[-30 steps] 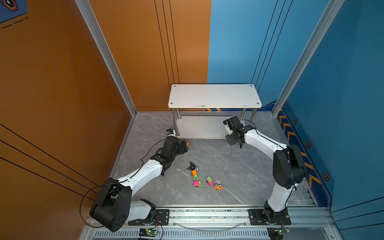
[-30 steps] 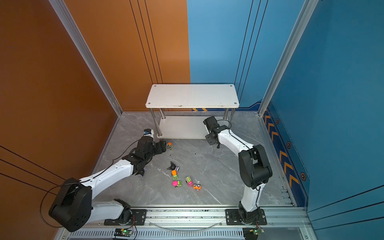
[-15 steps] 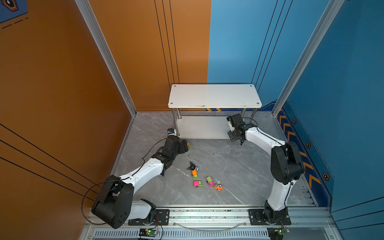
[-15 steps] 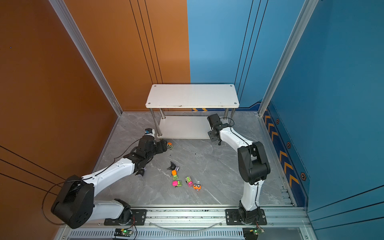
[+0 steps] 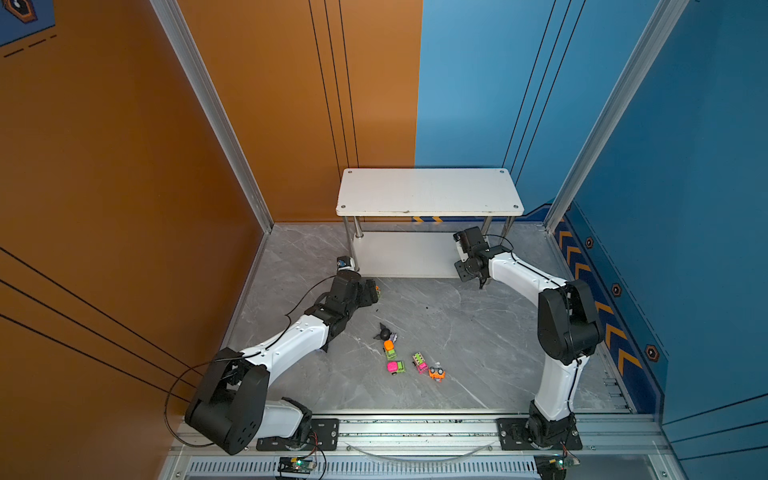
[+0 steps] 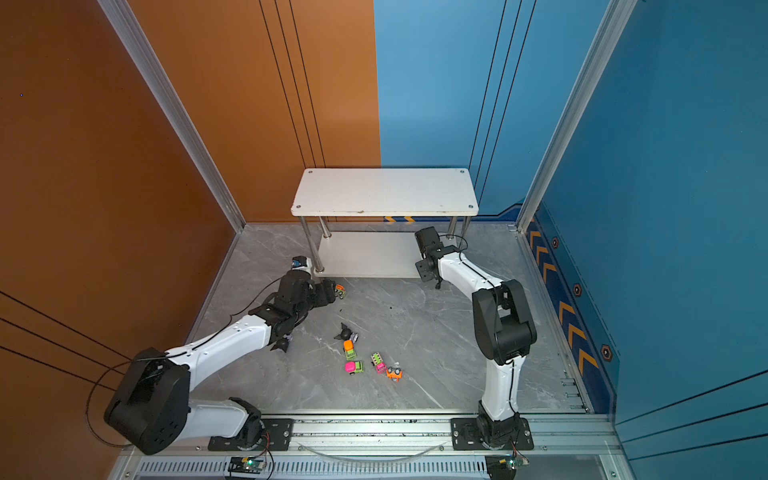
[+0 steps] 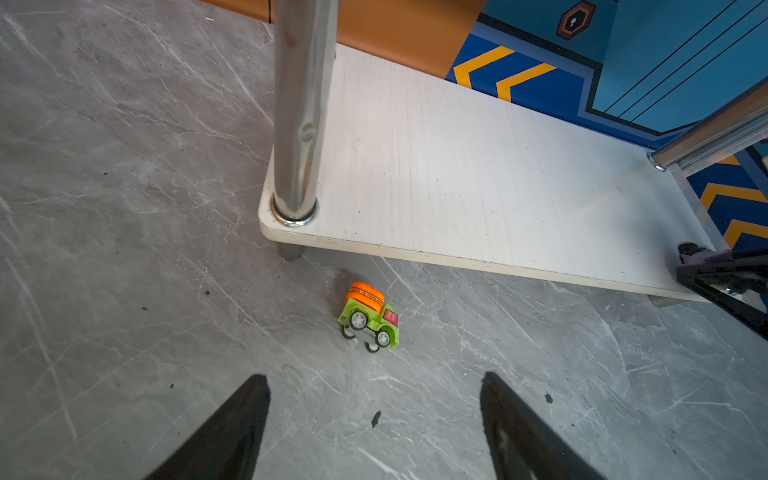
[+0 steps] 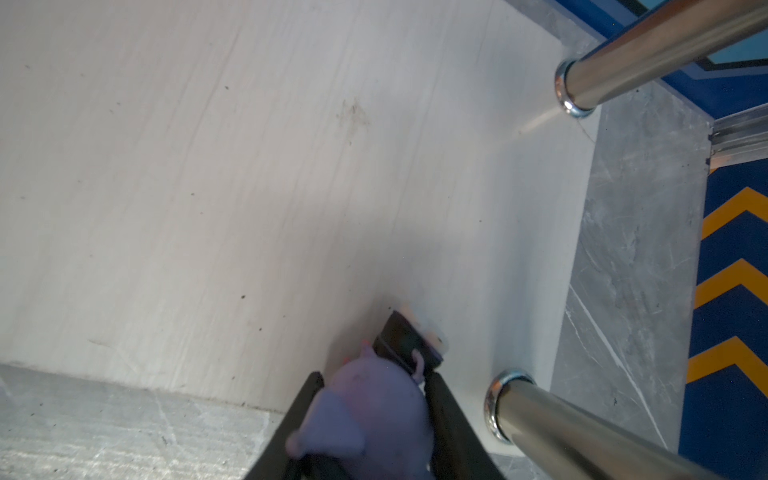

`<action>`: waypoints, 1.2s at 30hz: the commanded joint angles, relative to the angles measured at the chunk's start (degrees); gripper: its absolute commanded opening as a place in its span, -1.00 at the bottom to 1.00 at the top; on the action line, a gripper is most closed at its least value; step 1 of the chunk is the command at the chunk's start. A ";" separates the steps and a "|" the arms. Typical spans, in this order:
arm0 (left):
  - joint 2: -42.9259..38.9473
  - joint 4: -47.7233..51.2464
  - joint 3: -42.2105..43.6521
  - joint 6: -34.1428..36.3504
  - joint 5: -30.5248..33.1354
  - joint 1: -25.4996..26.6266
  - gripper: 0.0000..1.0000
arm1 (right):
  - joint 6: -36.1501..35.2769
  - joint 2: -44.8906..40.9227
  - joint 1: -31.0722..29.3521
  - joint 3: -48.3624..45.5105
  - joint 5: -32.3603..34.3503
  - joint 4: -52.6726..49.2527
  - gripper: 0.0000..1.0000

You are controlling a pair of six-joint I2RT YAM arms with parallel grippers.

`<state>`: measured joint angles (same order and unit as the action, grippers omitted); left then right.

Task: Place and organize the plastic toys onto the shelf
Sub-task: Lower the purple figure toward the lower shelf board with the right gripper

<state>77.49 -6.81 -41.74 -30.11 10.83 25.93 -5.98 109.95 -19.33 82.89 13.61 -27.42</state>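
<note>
Lower board (image 7: 478, 187) lies open between chrome posts (image 7: 295, 124); green car (image 7: 369, 318) sits before its edge

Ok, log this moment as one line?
left tool open, above floor by green-orange truck | right tool shut on lilac figurine, over shelf lower board | four cars, one black figurine loose mid-floor

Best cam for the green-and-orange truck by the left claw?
Left wrist: the truck is large and sharp between the open left claw and the shelf. In both top views it's a tiny speck at the claw's tip. Right wrist doesn't show it.
</note>
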 commanded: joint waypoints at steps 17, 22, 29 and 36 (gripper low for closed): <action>0.77 1.54 -2.74 -0.73 -1.08 0.79 0.62 | -4.10 1.35 0.52 0.16 -3.98 3.79 -0.39; 1.34 1.89 -3.33 -0.65 -1.04 0.93 0.62 | -5.57 2.16 0.79 -0.03 -4.32 5.17 -0.40; 1.95 2.03 -3.84 -0.63 -0.81 1.21 0.63 | -5.87 2.69 1.55 -0.36 -4.30 5.58 -0.21; 1.79 1.99 -3.83 -0.60 -0.78 1.49 0.62 | -4.37 0.67 1.57 -2.17 -6.07 6.40 0.06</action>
<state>78.87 -5.93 -43.88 -30.11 10.39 26.92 -11.14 111.39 -18.15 82.50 9.45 -21.06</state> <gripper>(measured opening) 0.811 0.523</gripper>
